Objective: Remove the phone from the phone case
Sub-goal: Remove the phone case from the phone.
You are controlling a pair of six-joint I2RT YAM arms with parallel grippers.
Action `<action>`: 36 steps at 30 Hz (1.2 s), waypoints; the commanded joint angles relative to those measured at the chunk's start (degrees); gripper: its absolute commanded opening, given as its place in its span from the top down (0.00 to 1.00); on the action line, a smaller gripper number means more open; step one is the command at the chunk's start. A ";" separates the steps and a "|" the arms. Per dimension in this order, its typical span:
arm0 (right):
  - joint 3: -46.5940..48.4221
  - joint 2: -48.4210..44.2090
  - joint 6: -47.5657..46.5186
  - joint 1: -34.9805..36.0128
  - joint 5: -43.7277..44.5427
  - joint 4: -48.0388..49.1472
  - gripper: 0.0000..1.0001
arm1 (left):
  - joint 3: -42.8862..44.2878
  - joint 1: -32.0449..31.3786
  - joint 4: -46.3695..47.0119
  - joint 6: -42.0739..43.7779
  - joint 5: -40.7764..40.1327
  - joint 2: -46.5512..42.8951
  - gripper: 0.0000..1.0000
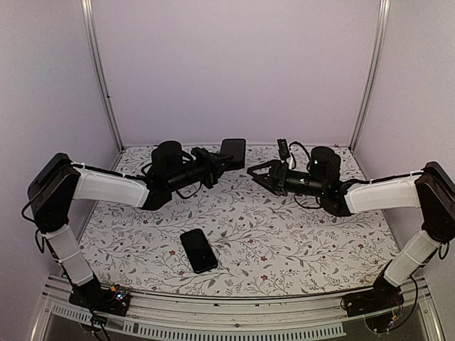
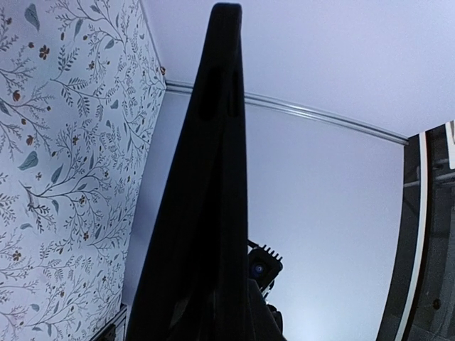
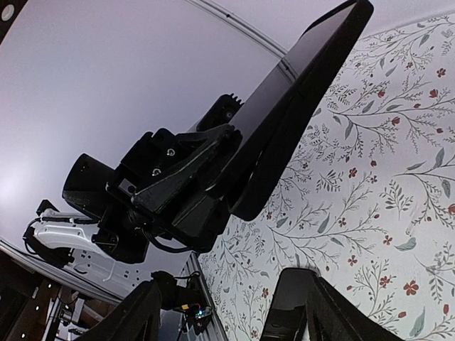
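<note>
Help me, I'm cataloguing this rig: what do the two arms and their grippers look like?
The left arm and right arm match: white tubular shells between boxy black joints, thin black cables looping near the wrists. The left gripper and right gripper are all black, each with two angular fingers.

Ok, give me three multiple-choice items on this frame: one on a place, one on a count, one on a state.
1. Where is the loose black slab?
A. Flat on the table, near front centre.
B. Leaning on the back wall.
C. Hanging off the edge.

2. How many black slabs show?
A. One.
B. Two.
C. Three.

3. The right gripper is:
A. shut on a slab.
B. open, empty.
C. out of view.

Answers:
1 A, it lies flat on the floral surface.
2 B, one loose, plus a held slab in the left gripper.
3 B, its fingers are spread with nothing between them.
</note>
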 commanded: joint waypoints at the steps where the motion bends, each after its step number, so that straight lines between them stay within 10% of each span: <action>1: 4.25 3.60 3.92 1.59 1.63 4.40 0.29 | 0.57 -0.34 8.96 -1.91 -2.38 -1.46 1.00; 36: 13.73 12.38 10.04 2.19 7.90 1.71 0.61 | -2.06 -2.79 14.74 -0.11 -2.63 -2.33 1.00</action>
